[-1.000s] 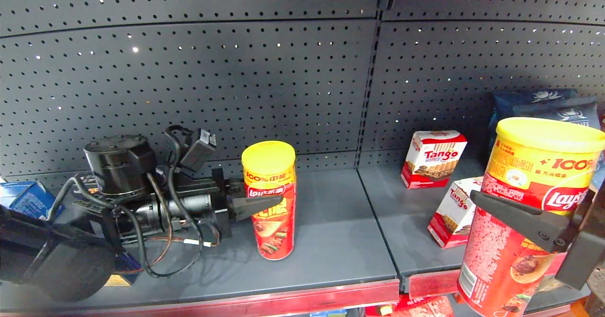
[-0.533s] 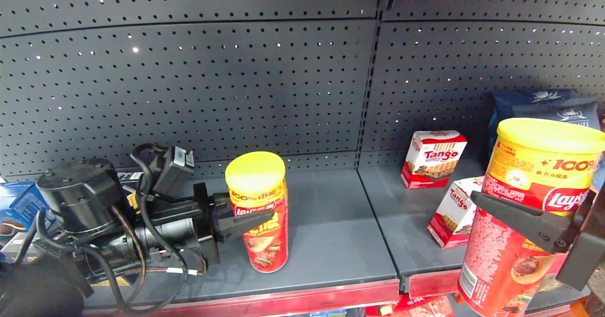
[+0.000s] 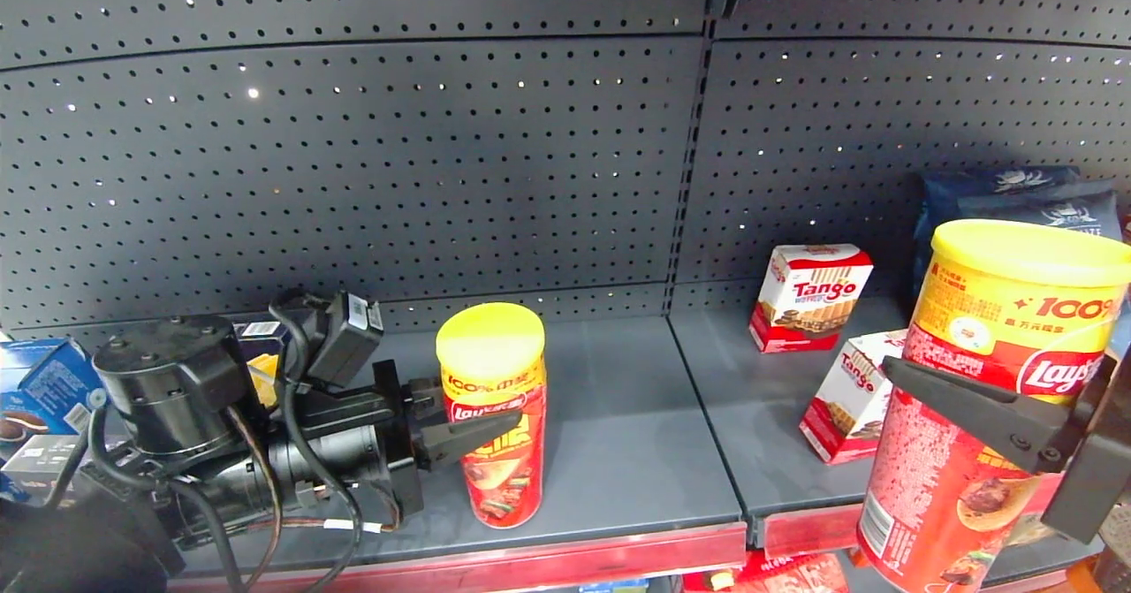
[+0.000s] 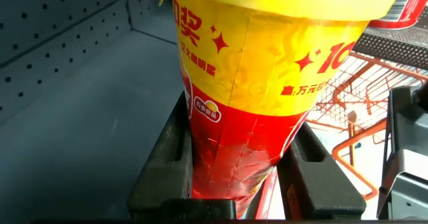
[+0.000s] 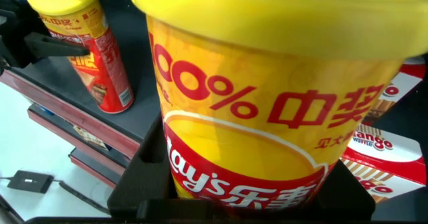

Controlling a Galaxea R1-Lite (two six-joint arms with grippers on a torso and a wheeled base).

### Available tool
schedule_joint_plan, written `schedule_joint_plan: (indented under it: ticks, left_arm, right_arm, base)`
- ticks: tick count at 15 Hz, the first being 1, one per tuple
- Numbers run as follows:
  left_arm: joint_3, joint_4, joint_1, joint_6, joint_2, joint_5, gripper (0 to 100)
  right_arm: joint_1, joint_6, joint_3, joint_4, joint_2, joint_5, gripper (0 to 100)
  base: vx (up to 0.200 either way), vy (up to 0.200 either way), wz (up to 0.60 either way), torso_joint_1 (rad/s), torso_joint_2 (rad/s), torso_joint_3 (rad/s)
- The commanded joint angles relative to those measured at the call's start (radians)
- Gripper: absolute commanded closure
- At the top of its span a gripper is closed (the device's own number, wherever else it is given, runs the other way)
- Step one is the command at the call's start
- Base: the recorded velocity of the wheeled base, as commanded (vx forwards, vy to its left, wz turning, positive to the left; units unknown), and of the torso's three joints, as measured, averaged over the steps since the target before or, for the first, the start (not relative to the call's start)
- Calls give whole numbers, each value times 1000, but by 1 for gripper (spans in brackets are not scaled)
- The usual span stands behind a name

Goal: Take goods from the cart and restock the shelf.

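Clamping its can (image 3: 497, 478), your left gripper (image 3: 491, 423) has shifted toward the shelf (image 3: 618, 452) front. Placement pending. Right gripper (image 3: 994, 390) grips a second can (image 3: 1016, 301).

Left can (image 3: 492, 416) seemingly nearer shelf (image 3: 618, 452) front.

A yellow-lidded, yellow-and-red cylindrical chip can (image 5: 267, 117) sits clamped between the black fingers of the right end effector (image 5: 247, 207). Farther off, a second yellow-lidded red chip can (image 5: 90, 50) stands upright on the dark grey metal shelf (image 5: 137, 70), with the left end effector (image 5: 73, 47) against its side. Red-and-white cardboard wafer boxes (image 5: 378, 160) lie beside the near can.
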Motion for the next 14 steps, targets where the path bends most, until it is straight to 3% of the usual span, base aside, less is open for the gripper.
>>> schedule_joint_plan:
  ticks: [1,9,10,14]
  left_arm:
    - [-4,-2,0,2,23,0,100]
    - [-2,-26,3,2,69,11,100]
    - [2,-25,3,2,69,14,0]
    - [22,-26,1,8,58,14,0]
  right_arm:
    - [0,0,1,0,-4,0,100]
    - [0,0,7,0,-7,0,100]
    - [0,0,7,0,-7,0,100]
    - [-1,0,9,-1,-7,2,100]
  base:
    - [0,0,0,0,0,0]
    - [0,0,0,0,0,0]
    - [0,0,0,0,0,0]
    - [0,0,0,0,0,0]
